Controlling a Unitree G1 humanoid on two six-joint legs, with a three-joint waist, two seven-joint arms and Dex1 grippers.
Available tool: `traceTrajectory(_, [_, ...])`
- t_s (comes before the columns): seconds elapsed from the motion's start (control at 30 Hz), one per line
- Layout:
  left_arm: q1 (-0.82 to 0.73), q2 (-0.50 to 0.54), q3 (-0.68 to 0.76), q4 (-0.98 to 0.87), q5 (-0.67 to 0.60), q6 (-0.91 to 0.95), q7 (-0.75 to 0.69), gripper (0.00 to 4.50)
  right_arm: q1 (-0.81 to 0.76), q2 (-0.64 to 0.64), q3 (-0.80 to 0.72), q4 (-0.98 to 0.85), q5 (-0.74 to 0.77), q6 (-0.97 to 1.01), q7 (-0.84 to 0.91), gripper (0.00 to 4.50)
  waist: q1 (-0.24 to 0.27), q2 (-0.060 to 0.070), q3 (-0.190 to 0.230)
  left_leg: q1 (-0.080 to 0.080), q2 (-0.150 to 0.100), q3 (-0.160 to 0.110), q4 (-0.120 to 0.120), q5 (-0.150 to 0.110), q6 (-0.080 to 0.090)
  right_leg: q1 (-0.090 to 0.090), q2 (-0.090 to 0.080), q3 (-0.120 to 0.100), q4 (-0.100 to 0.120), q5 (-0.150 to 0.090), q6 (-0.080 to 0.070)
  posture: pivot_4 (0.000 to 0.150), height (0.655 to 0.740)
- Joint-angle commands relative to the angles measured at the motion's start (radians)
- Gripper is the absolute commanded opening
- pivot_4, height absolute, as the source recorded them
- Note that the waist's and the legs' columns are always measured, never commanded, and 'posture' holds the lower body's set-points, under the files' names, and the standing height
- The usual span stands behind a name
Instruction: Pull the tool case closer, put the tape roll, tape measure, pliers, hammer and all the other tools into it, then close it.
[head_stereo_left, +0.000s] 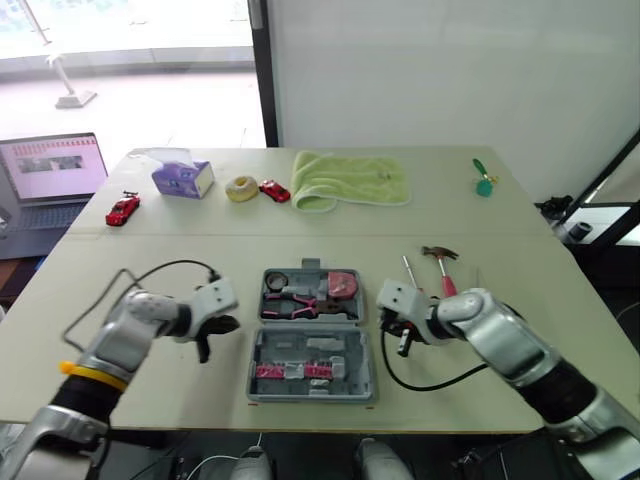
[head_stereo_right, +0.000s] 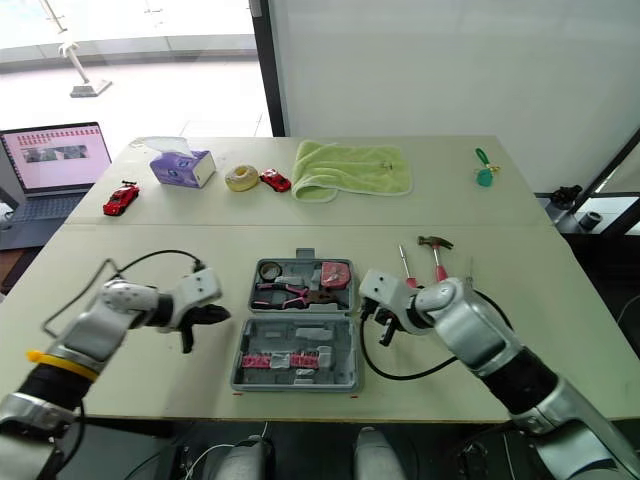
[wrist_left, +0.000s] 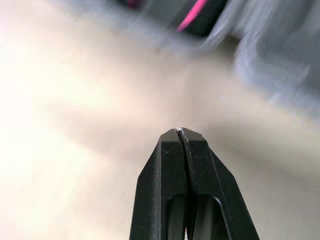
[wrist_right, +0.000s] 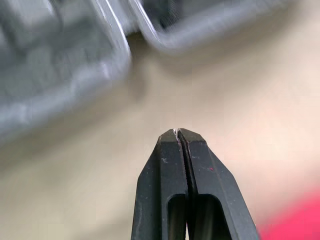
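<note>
Left end effector (wrist_left: 179, 132) and right end effector (wrist_right: 177, 131): on each, the two black fingers are pressed together and hold nothing. Both hang low over the pale tabletop (head_stereo_left: 480, 200), one on either side of the open grey plastic tool case (head_stereo_left: 312, 396), which lies centred near the front edge.

The far half of the case holds a black tape roll (head_stereo_left: 275, 281), pink-handled pliers (head_stereo_left: 300, 303) and a pink tape measure (head_stereo_left: 342, 285). The near half shows moulded recesses with small pink parts that are too small to identify. A hammer with a pink handle (head_stereo_left: 443, 270) and a slim metal-shafted screwdriver (head_stereo_left: 408, 272) lie on the tabletop just right of the case, side by side and not yet packed.

Step in hand, as judged: collecting these two tools with the right arm. To do it well, the fingers should spread before descending, straddle the handle across its width near the middle, and lift it clear of its neighbour.

Pose: the right forearm reaches inward with the wrist bent down, its fingertips between the case's right wall and the screwdriver. The left forearm mirrors it, with its fingers pointing down, near the case's left wall.
</note>
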Motion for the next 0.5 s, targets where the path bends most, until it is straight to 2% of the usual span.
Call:
traceTrajectory(0.03, [0.041, 0.034, 0.134, -0.031, -0.113, -0.07, -0.045, 0.03, 0.096, -0.04, -0.206, -0.118, 0.092, -0.085, 0.032, 0.0, 0.001, 0.0, 0.0, 0.0, 0.0, 0.0, 0.0, 0.0, 0.0, 0.0, 0.0, 0.0, 0.0, 0.0, 0.0, 0.15, 0.74])
traceTrajectory(0.17, [0.122, -0.005, 0.325, 0.024, -0.249, -0.28, -0.057, 0.03, 0.262, -0.058, -0.454, -0.127, 0.147, -0.2, 0.031, 0.0, 0.003, -0.001, 0.001, 0.0, 0.0, 0.001, 0.0, 0.0, 0.0, 0.001, -0.001, 0.0, -0.001, 0.0, 0.0, 0.15, 0.74])
traceTrajectory(0.27, [0.169, 0.046, 0.386, 0.112, -0.231, -0.433, -0.064, 0.03, 0.419, -0.073, -0.636, -0.087, 0.155, -0.311, 0.053, 0.0, 0.005, -0.003, 0.002, 0.001, 0.0, 0.001, 0.0, 0.0, 0.0, 0.002, -0.001, 0.0, -0.001, 0.0, 0.0, 0.15, 0.74])
traceTrajectory(0.3, [0.171, 0.058, 0.408, 0.141, -0.241, -0.435, -0.06, 0.0, 0.458, -0.07, -0.692, -0.079, 0.167, -0.331, 0.058, 0.44, 0.004, -0.003, 0.002, 0.001, 0.0, 0.001, 0.0, 0.0, 0.0, 0.002, -0.001, 0.0, -0.001, 0.0, 0.0, 0.15, 0.74])
traceTrajectory(0.37, [0.179, 0.07, 0.454, 0.199, -0.277, -0.446, -0.062, 0.0, 0.54, -0.056, -0.792, -0.072, 0.19, -0.364, 0.07, 0.81, 0.004, -0.004, 0.003, 0.001, 0.0, 0.001, 0.0, 0.0, 0.0, 0.002, -0.001, 0.0, -0.001, 0.0, 0.0, 0.15, 0.74])
traceTrajectory(0.43, [0.198, 0.08, 0.485, 0.248, -0.306, -0.468, -0.094, 0.0, 0.609, -0.041, -0.857, -0.072, 0.209, -0.387, 0.076, 1.83, 0.002, -0.004, 0.003, 0.001, 0.0, 0.001, 0.0, 0.0, 0.0, 0.002, -0.001, 0.0, -0.001, 0.0, 0.0, 0.15, 0.74])
traceTrajectory(0.5, [0.217, 0.077, 0.513, 0.291, -0.33, -0.46, -0.1, 0.54, 0.659, -0.001, -0.908, -0.075, 0.233, -0.397, 0.057, 2.75, 0.0, -0.004, 0.003, 0.002, 0.0, 0.002, 0.0, 0.0, 0.0, 0.002, -0.001, 0.0, -0.001, 0.0, 0.0, 0.15, 0.74])
